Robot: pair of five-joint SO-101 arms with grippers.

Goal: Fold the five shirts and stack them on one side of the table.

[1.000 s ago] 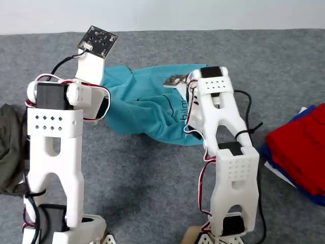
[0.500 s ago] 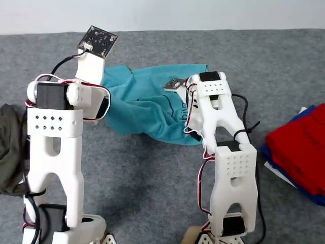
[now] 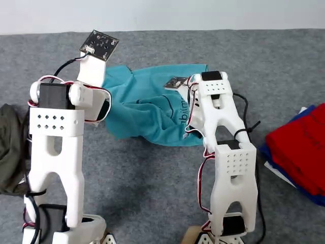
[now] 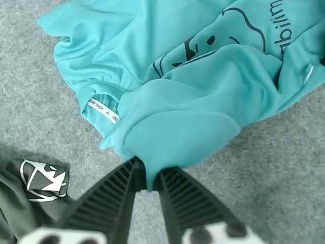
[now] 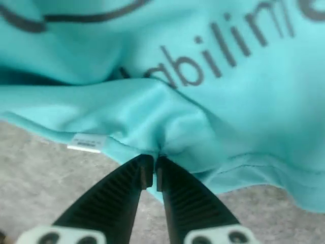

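- high view: the teal shirt (image 3: 147,109) lies bunched on the grey tabletop (image 3: 152,178) between the two arms, its long axis running side to side.
- left jaws are clamped on a fold at the shirt's left end; right jaws pinch its hem by a white label (image 5: 84,142).
- the shirt's bulk lies beyond both jaws; the red-topped stack (image 3: 299,147) is nearer the right arm.
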